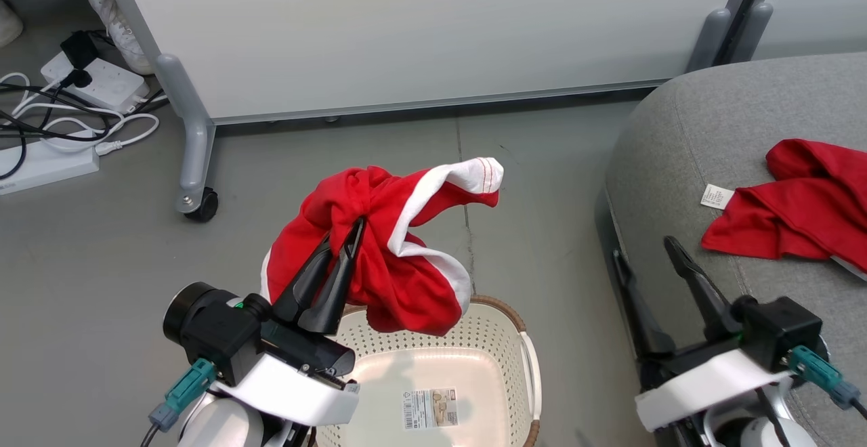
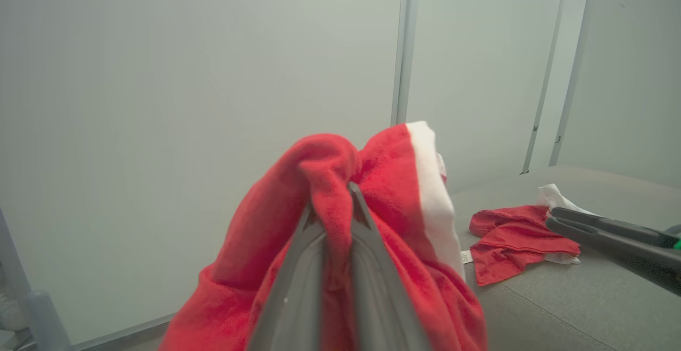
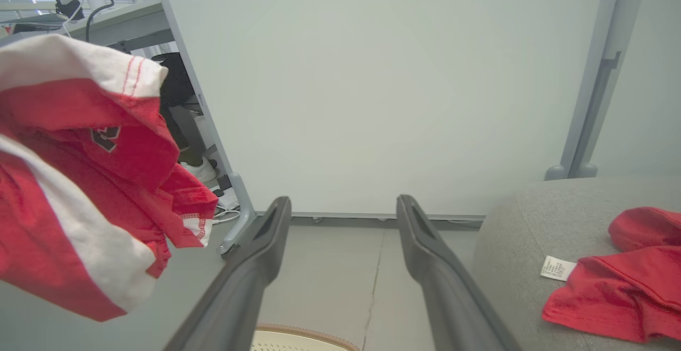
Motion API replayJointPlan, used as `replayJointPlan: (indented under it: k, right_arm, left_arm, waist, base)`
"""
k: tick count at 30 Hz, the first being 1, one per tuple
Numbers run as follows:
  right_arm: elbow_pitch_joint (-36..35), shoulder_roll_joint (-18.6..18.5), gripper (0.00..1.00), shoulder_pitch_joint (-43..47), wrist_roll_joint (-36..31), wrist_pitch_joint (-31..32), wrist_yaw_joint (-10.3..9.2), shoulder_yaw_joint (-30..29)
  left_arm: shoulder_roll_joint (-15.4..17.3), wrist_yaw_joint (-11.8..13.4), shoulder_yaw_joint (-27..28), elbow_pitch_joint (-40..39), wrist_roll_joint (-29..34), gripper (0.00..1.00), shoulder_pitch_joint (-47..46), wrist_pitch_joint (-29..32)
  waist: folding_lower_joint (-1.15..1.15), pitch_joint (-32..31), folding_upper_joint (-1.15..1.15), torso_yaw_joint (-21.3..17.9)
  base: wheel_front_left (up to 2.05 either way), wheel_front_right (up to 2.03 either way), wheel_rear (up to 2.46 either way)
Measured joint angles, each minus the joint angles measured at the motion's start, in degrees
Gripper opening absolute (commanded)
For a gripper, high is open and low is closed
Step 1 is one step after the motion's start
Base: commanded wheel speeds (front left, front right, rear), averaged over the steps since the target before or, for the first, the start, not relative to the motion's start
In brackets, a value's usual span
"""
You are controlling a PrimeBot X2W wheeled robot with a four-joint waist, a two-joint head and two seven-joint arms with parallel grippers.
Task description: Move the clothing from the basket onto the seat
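Your robot's arms, seen from its head: left tool point(image 1: 347, 230) and right tool point(image 1: 642, 247) each carry two long tapered black fingers point(image 1: 315, 278) on a black block point(image 1: 217, 332), banded by a white cuff point(image 1: 291, 389), with a teal cable plug point(image 1: 181, 391) at the wrist.

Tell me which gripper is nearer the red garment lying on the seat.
Right. The right gripper hovers open at the edge of the seat, beside the lying garment; the left gripper is farther off above the basket, shut on a second garment.

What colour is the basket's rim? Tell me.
Brown, woven-looking; the basket rim shows best in the head view.
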Motion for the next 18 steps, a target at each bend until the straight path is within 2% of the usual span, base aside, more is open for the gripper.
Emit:
replayJointPlan:
  k: [6,12,18]
  right_arm:
    - [0.1,0.01,1.0,-4.63,1.38,-0.34,0.01,7.04]
    - [2.56,0.02,1.0,-11.44,5.1,-0.79,0.01,18.71]
    - [7.22,0.08,1.0,-16.46,9.17,-1.64,0.01,27.92]
  left_arm:
    - [0.31,0.0,-0.2,-0.24,-0.07,0.0,-0.09,-0.01]
    - [0.63,-0.01,-0.74,-0.49,-0.16,0.0,-0.41,-0.12]
    - [0.56,-0.16,-2.02,-0.4,-0.4,0.0,-1.08,-0.25]
  waist:
    - [0.0,0.25,0.0,0.19]
    - [0.0,0.65,0.0,0.86]
    - [0.0,0.71,0.0,2.41]
  base:
    - [0.0,0.0,0.0]
    - [0.0,0.0,0.0]
    - [0.0,0.0,0.0]
